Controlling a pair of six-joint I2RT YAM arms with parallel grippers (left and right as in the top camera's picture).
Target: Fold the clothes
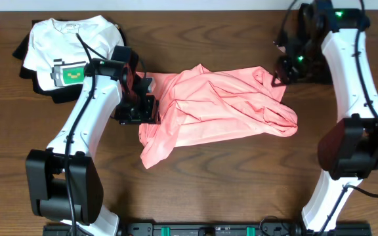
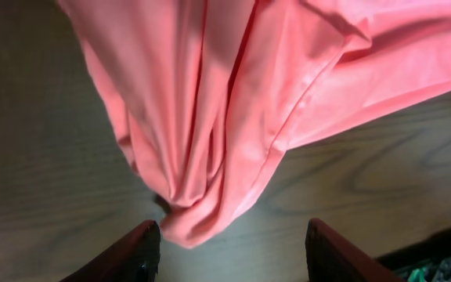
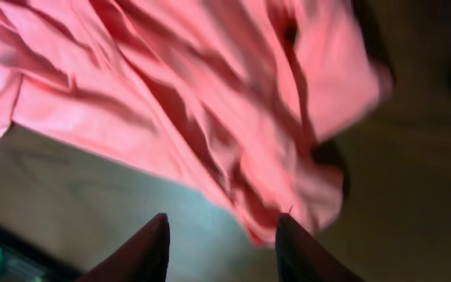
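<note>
A salmon-pink T-shirt [image 1: 222, 108] lies crumpled in the middle of the wooden table; its print does not show. My left gripper [image 1: 143, 108] is at the shirt's left edge. In the left wrist view its fingers [image 2: 232, 251] are open, with a bunched fold of the pink shirt [image 2: 210, 117] just ahead of them and nothing between them. My right gripper [image 1: 286, 65] is at the shirt's upper right corner. In the right wrist view its fingers [image 3: 221, 243] are open above the table, with the shirt [image 3: 194, 94] just beyond the tips.
A folded white T-shirt [image 1: 71, 46] with a green graphic lies on dark garments [image 1: 28, 62] at the back left. Bare wooden table [image 1: 241, 183] lies in front of the pink shirt.
</note>
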